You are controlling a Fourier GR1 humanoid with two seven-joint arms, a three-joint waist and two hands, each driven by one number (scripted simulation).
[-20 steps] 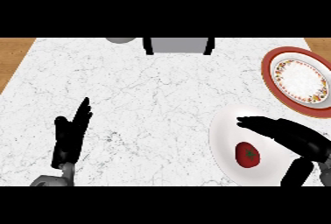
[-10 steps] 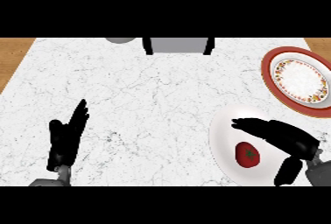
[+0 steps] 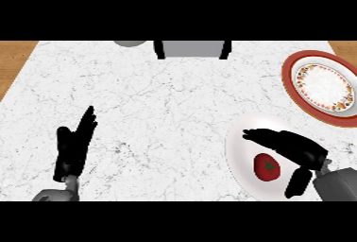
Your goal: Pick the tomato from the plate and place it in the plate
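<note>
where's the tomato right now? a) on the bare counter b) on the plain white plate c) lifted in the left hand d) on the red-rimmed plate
b: the tomato lies on the plain white plate, with the right hand open around it, not closed on it.

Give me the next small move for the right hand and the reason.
Probably lower the right hand and close it round the tomato. The tomato lies on the white plate, between the fingers above and the thumb below, not yet held. The red-rimmed plate waits beyond.
</note>
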